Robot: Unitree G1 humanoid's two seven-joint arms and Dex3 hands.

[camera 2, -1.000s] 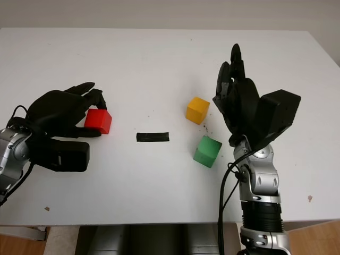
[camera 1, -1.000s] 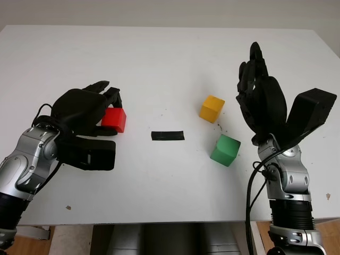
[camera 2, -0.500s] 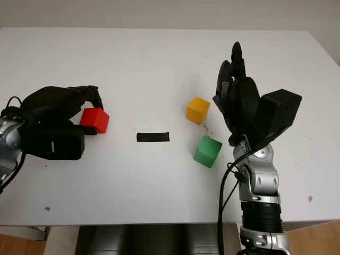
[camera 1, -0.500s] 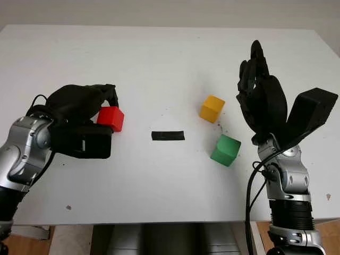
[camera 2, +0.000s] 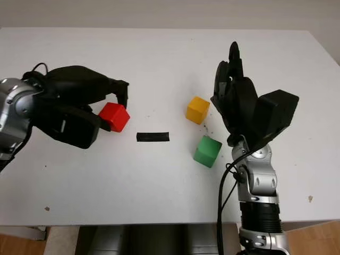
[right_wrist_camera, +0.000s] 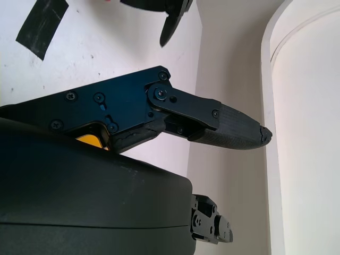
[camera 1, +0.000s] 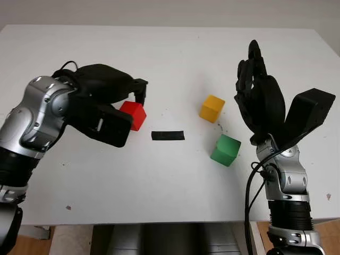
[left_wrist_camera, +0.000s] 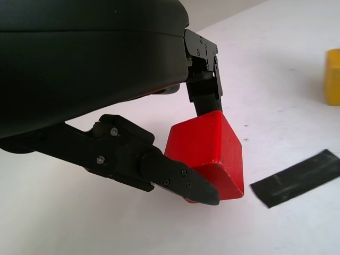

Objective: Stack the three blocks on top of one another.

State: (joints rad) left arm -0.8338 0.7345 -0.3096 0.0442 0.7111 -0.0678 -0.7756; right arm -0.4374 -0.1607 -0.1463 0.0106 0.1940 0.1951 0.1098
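Observation:
My left hand [camera 1: 125,103] is shut on the red block [camera 1: 133,115], which hangs tilted a little above the white table [camera 1: 159,58], left of centre. In the left wrist view the red block [left_wrist_camera: 208,153] sits pinched between the black fingers [left_wrist_camera: 180,178]. The yellow block [camera 1: 212,108] stands on the table right of centre. The green block [camera 1: 226,150] sits just in front of it and slightly to the right, apart from it. My right hand [camera 1: 257,90] is open, raised upright beside those two blocks on their right.
A strip of black tape [camera 1: 168,135] lies on the table between the red block and the green one. The table's front edge [camera 1: 159,220] runs close to both arms.
My left hand has lifted the red block off the table and carried it right, toward the black tape. The right hand has stayed where it was.

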